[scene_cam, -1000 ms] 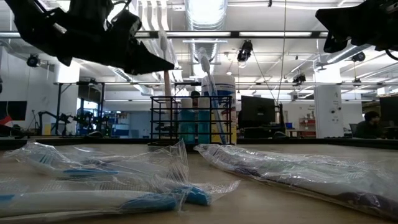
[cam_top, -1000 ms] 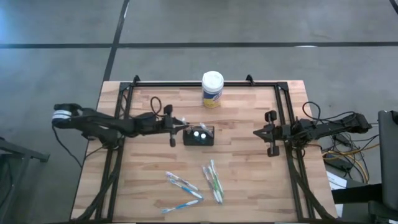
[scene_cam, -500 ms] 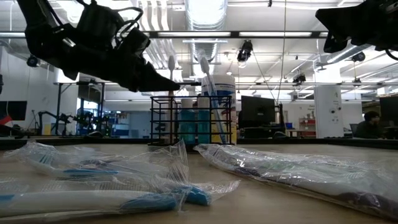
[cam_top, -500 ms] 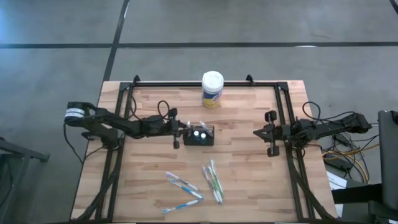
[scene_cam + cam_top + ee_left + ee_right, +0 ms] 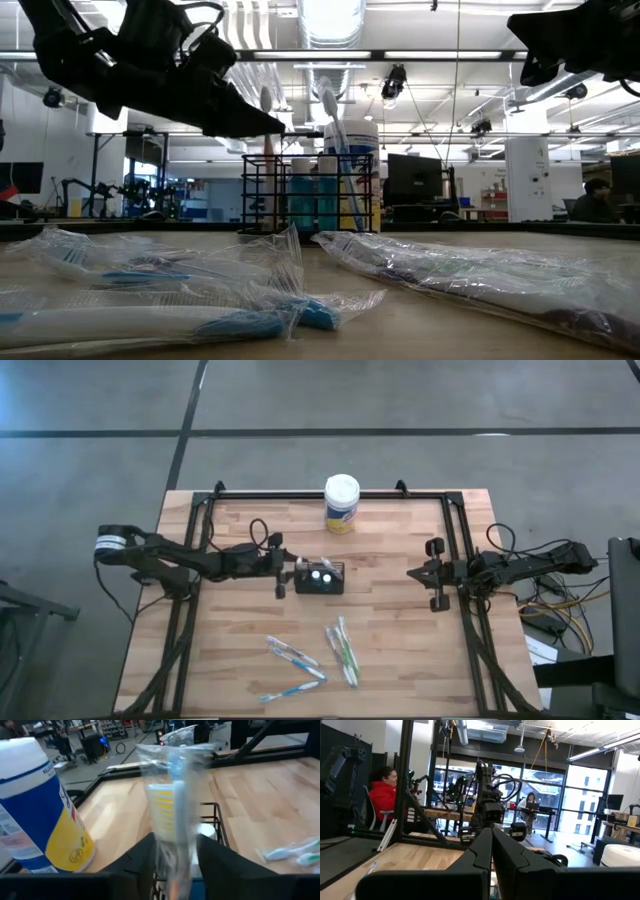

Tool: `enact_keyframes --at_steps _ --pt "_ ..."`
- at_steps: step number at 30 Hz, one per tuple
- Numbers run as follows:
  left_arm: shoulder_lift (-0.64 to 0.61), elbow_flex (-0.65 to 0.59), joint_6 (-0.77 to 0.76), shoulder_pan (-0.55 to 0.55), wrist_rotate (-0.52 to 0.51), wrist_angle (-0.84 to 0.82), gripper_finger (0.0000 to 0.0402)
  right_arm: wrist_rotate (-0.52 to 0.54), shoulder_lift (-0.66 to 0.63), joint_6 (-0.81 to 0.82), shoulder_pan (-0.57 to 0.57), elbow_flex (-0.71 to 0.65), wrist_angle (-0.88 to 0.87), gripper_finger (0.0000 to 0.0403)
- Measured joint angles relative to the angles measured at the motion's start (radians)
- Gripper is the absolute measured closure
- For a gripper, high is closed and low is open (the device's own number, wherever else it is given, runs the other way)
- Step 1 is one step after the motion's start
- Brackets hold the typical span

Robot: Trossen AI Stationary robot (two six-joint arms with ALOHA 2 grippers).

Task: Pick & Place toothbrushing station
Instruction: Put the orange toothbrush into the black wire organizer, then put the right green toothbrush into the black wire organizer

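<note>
Jaws parted beside black wire toothbrushing station (image 5: 320, 577) holding wrapped toothbrush (image 5: 175, 805).

Left gripper (image 5: 283, 567) open, slightly retreated.

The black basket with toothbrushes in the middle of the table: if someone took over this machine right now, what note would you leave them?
Left tool: fingers apart, just left of the black wire caddy, a wrapped toothbrush standing between them, its lower end in the caddy.
Right tool: shut, empty, waiting at the table's right edge.
Caddy: mid-table, already holding tubes and upright brushes. White-lidded canister behind it.
Done: this brush looks just dropped in.
Left: several wrapped toothbrushes lie on the front of the table, probably to be loaded next.
</note>
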Motion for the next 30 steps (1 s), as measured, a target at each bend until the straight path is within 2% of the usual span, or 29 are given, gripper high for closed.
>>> enact_keyframes --at_steps 5,9,15,20,23,25,27,30 --pt "-0.024 0.0 -0.008 0.0 0.002 -0.004 0.0209 0.0 0.0 -0.001 0.0 0.0 0.0 0.0394" --pt "-0.103 0.0 -0.01 0.0 -0.015 -0.048 0.0181 0.0 0.0 0.007 0.0 0.0 0.0 0.0394" --pt "-0.319 0.0 -0.015 0.0 -0.039 -0.27 0.0161 0.0 0.0 0.008 0.0 0.0 -0.001 0.0394" --pt "-0.552 0.0 -0.046 -0.001 -0.042 -0.527 0.016 0.0 0.0 0.007 0.0 0.0 -0.001 0.0394" --pt "-0.691 0.0 -0.096 -0.001 -0.049 -0.669 0.0172 0.0 0.001 0.007 0.0 0.0 -0.002 0.0394" --pt "-0.773 -0.011 -0.124 -0.004 -0.05 -0.733 0.0194 0.0 0.001 0.007 0.0 0.0 -0.002 0.0394" --pt "-0.846 -0.045 -0.143 -0.008 -0.049 -0.761 0.0231 0.0 0.001 0.008 0.0 0.0 -0.002 0.0394" --pt "-0.94 -0.114 -0.163 -0.012 -0.048 -0.765 0.031 0.0 0.001 0.008 0.0 0.0 -0.006 0.0394"
